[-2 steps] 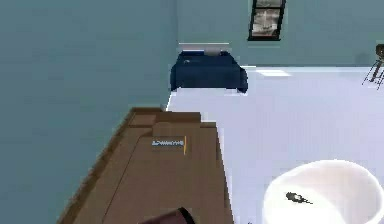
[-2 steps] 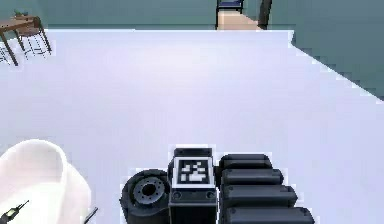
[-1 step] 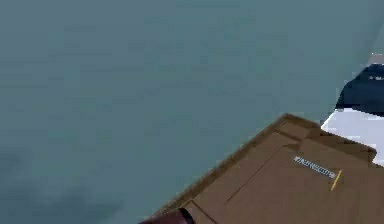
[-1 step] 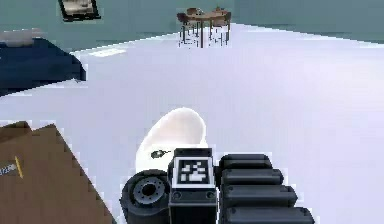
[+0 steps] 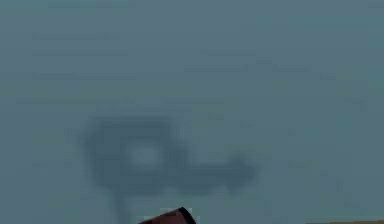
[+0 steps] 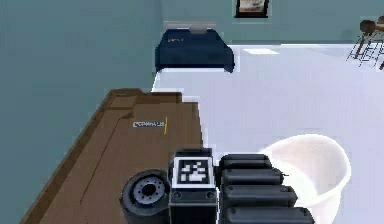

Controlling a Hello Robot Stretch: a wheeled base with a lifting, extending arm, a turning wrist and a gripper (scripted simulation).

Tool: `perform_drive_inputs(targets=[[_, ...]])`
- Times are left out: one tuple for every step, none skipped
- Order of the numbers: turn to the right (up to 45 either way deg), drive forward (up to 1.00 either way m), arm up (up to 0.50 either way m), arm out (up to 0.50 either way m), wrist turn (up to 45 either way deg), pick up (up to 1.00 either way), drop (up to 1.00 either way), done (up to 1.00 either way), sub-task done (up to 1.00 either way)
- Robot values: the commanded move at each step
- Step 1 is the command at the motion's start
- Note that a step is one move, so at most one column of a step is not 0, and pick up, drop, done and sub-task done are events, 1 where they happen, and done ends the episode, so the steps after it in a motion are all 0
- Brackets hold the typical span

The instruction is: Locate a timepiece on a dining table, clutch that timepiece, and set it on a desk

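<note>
Nearest the lens in the forward view: a small dark scrap (image 5: pixel 168 215) with a red edge, at the bottom border, kind not determinable. Behind it is a plain blue-grey wall (image 5: pixel 200 60). A thin brown strip (image 5: pixel 345 221) sits at the lower right corner, possibly a bench edge. Arm side view, nearest first: the dark segmented arm (image 6: pixel 260 195) rises from the bottom edge, with a white marker (image 6: pixel 192 170) at its far end. Left of the marker is the gripper (image 6: pixel 145 197), a dark round body seen against the brown bench (image 6: pixel 95 175). Whether the fingers are wide, narrow or around something cannot be told, and with the bench behind the gripper I cannot tell whether it holds anything. Farther out on the bench lies a small pale flat thing (image 6: pixel 148 124), well apart from the gripper and too small to name. Where the timepiece is I cannot tell; that flat thing is the one candidate lying on the bench. Right of the arm a white tub (image 6: pixel 310 160) stands on the pale floor (image 6: pixel 300 90). Beyond are a dark blue bed (image 6: pixel 195 48), a framed picture (image 6: pixel 252 7) above it, and a chair (image 6: pixel 368 45) at the right edge. Handling, as a judgement: a timepiece should be light and rigid, with a smooth face that could slip or crack. Take it across the sides of the case, low, never on the face. If it is a strapped watch, grip the case, since the strap would flop.
</note>
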Motion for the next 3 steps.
perform_drive_inputs(targets=[[0.0,0.0,0.0,0.4,0.0,0.0,0.0,0.0,0.0],[0.0,0.0,0.0,0.0,45.0,0.0,0.0,0.0,0.0],[0.0,0.0,0.0,0.02,0.0,0.0,0.0,0.0,0.0]])
